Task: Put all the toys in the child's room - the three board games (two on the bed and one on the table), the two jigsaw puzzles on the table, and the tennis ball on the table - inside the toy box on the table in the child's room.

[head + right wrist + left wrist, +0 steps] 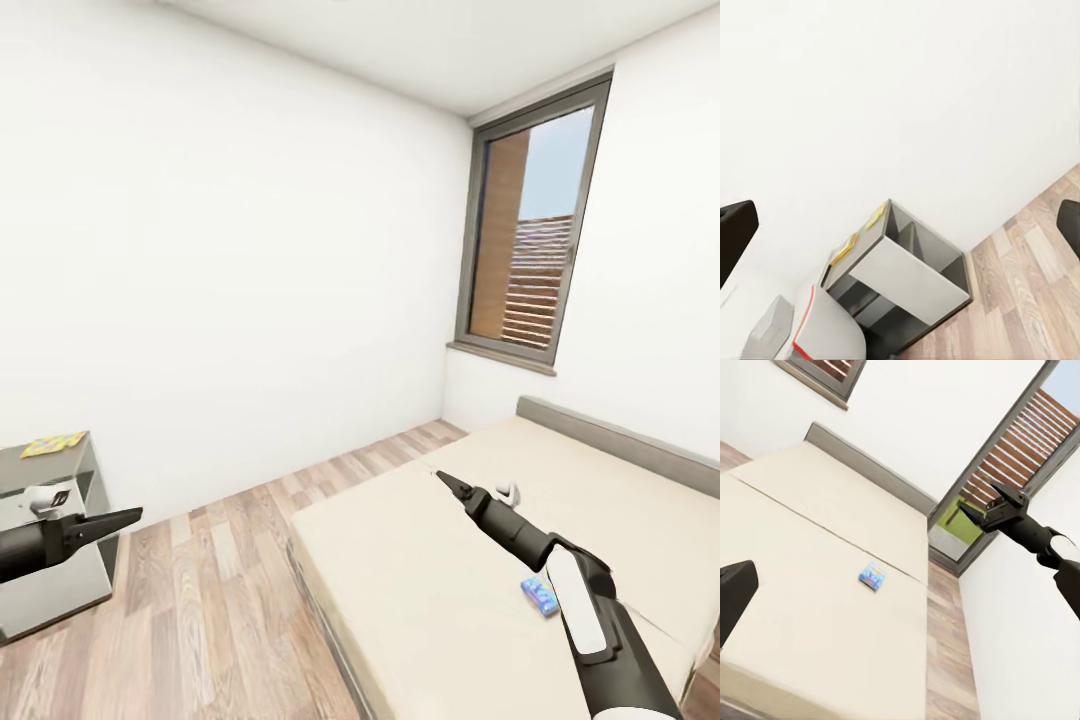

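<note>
- Ahead of you on the right lies the bed (440,560), its plain beige mattress running back to a low grey headboard (620,435) under the tall grey-framed window (530,230).
- One small blue board game (540,595) lies flat on the mattress, just beside your right arm in the head view; the left wrist view shows it (873,575) alone on the open beige surface, well apart from the headboard.
- The small white object (508,492) seen against the mattress is part of your right gripper.
- Your right gripper (447,482) hangs over the bed with its dark fingers spread apart, jaws open and holding nothing.
- Your left gripper (125,519) reaches out at the left edge over the wood-plank floor (220,600), its jaws also open and empty.
- Behind the left gripper stands a grey shelf unit (60,540) against the white wall, with two jigsaw puzzles (52,443) lying flat on its top.
- From the right wrist view you see that same shelf unit (907,277) with yellow-edged flat pieces (855,244) on its top, though they are too small to identify.
</note>
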You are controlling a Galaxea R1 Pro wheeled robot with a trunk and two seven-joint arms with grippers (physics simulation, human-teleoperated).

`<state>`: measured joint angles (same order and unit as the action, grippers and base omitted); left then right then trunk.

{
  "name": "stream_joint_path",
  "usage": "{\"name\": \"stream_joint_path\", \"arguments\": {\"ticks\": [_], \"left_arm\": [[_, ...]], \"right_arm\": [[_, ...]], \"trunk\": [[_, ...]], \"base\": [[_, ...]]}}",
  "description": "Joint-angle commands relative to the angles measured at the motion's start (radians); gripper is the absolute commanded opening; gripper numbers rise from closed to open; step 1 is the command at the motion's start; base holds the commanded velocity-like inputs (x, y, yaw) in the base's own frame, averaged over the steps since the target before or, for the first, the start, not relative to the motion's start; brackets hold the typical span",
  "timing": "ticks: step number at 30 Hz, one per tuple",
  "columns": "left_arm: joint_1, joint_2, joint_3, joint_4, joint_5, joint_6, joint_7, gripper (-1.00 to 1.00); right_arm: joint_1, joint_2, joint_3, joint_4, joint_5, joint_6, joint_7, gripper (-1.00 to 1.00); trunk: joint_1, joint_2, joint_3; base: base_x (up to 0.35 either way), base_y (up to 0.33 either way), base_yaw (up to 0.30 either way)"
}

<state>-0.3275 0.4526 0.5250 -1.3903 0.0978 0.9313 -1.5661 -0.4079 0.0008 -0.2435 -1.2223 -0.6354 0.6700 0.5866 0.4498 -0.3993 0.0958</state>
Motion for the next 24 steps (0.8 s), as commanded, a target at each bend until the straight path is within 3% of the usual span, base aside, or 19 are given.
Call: {"name": "stream_joint_path", "arguments": {"ticks": [1,24], "left_arm": [[-0.001,0.000,0.000,0.001,-0.001,0.011,-0.005,1.00],[0.000,0.000,0.001,0.001,-0.001,0.009,-0.005,1.00]], "right_arm": [[0.000,0.000,-0.002,0.000,-0.004,0.007,0.001,1.00],[0.000,0.000,-0.002,0.000,-0.004,0.007,0.001,1.00]], "trunk": [[0.000,-0.001,0.000],[0.000,-0.001,0.000]], "base": [[-0.088,-0.008,0.279],[-0.124,-0.001,0.281]]}}
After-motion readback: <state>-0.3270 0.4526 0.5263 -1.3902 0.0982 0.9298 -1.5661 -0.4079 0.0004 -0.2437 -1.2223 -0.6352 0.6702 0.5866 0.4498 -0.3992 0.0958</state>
